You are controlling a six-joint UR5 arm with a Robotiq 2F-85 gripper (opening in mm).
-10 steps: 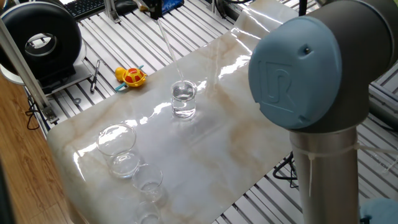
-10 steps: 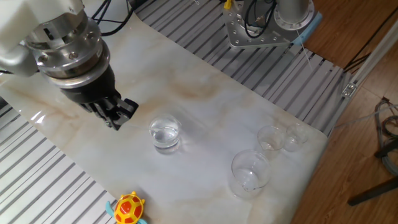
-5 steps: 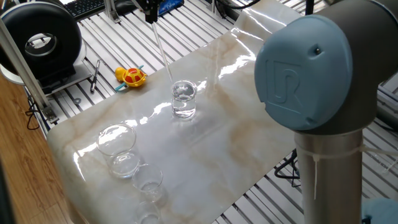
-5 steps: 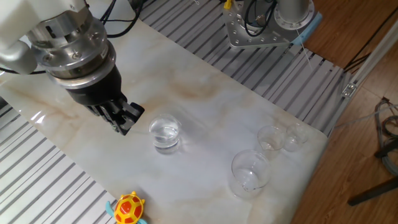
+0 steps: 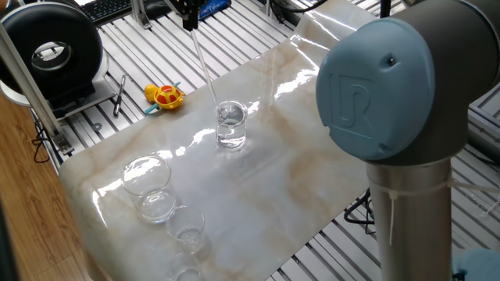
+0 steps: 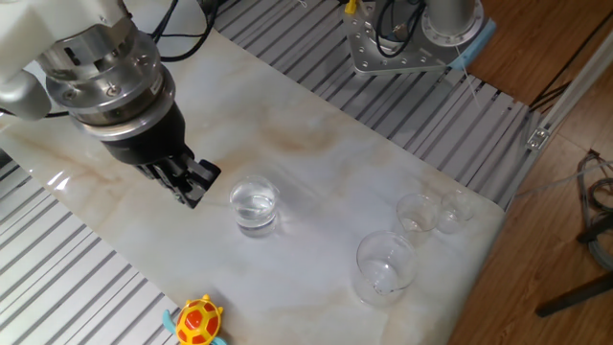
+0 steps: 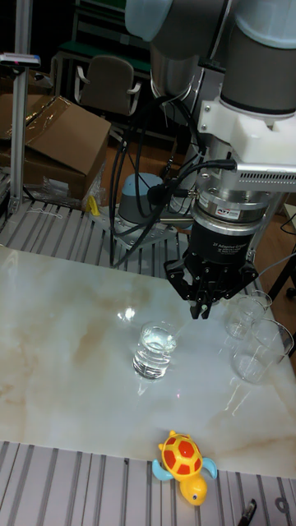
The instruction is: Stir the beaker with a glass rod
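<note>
The beaker (image 5: pixel 230 125) stands upright mid-table with clear liquid in it; it also shows as beaker (image 6: pixel 254 204) and beaker (image 7: pixel 154 351). The thin glass rod (image 5: pixel 205 69) slants from my gripper (image 5: pixel 190 14) down to the beaker's left rim, and its tip seems to dip inside. The gripper (image 6: pixel 191 186) is shut on the rod's top end and hangs just left of the beaker. In the tall fixed view the gripper (image 7: pixel 200 309) sits above and right of the beaker, and the rod is hardly visible there.
A yellow-red toy turtle (image 5: pixel 164 95) lies near the table's edge. A wider rounded glass vessel (image 5: pixel 146 176) and two small cups (image 5: pixel 187 226) stand at one end. The arm's blue-capped joint (image 5: pixel 383 86) fills the right foreground. A black round device (image 5: pixel 51 51) sits off the table.
The gripper with the rod kept its height and came a little closer to the beaker. The rod's lower end stays at the beaker's rim. The beaker has not moved.
</note>
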